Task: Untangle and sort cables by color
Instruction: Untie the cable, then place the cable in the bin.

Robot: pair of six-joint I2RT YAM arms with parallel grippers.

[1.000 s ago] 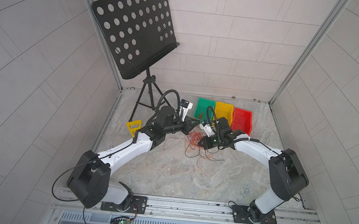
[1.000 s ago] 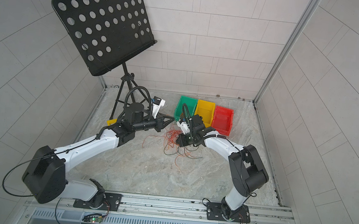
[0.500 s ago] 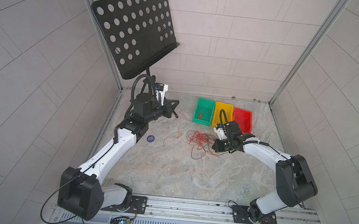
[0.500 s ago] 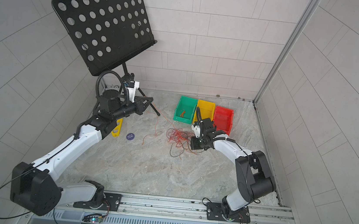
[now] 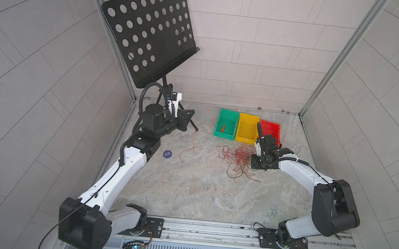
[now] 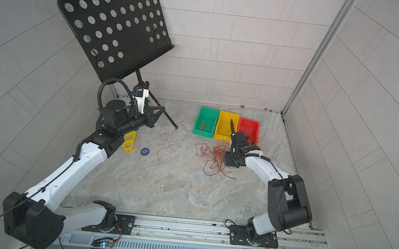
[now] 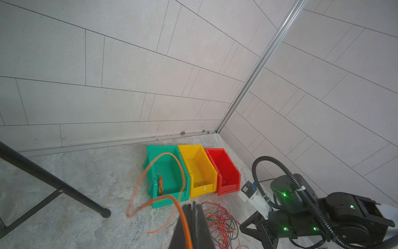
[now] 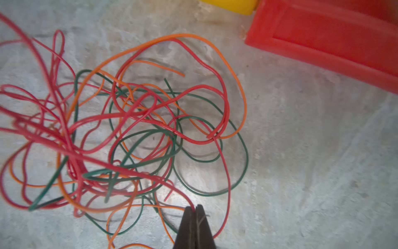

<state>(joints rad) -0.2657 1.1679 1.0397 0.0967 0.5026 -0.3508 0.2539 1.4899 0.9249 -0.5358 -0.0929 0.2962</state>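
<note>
Left end effector (image 7: 192,207): jaws pressed together, pinching single orange cable (image 7: 184,223). Cable is looping out ahead of tips, blurred.
Right end effector (image 8: 195,208): jaws pressed together, pinching red strand (image 8: 148,175).
Tangle (image 8: 129,129) of thin red, orange, dark green cables is lying in loose loops on counter (image 8: 301,151), directly ahead of right end effector.
</note>
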